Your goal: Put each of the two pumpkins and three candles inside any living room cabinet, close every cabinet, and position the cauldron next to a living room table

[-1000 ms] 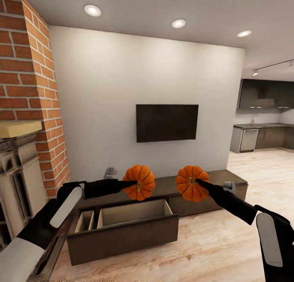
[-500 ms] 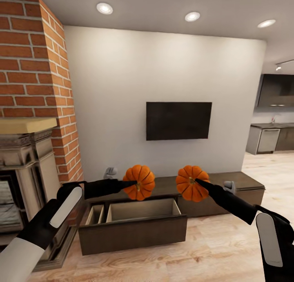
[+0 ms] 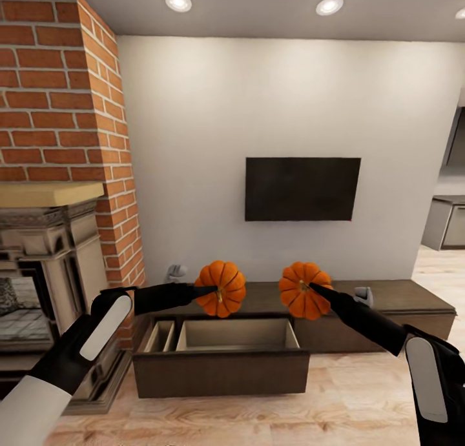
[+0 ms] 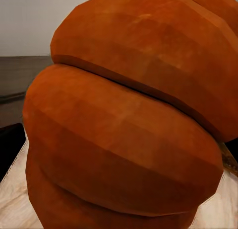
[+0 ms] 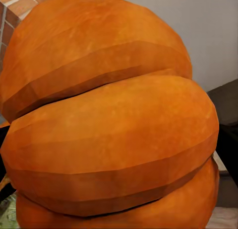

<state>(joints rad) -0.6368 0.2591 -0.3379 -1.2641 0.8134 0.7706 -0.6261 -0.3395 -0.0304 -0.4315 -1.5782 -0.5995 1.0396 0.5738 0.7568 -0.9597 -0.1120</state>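
Note:
Two orange ribbed pumpkins hang in front of me in the head view. My left gripper (image 3: 216,294) is shut on the left pumpkin (image 3: 223,283), which looms close up in the left wrist view (image 4: 124,119). My right gripper (image 3: 305,289) is shut on the right pumpkin (image 3: 298,301), seen large in the right wrist view (image 5: 109,119). Below and beyond them stands the long dark-brown cabinet (image 3: 387,304) against the white wall, with one drawer (image 3: 223,368) pulled open and its pale interior bare. No candles show on the cabinet top.
A brick chimney (image 3: 64,97) and beige stone fireplace (image 3: 45,265) stand at the left, close to the open drawer. A black TV (image 3: 302,188) hangs on the wall. Pale wood floor (image 3: 349,401) lies in front of the cabinet; kitchen units (image 3: 445,223) show at the far right.
The whole head view has swung left: fireplace, TV and cabinet slid rightward in the picture. Both grippers keep their pumpkins in the same pose.

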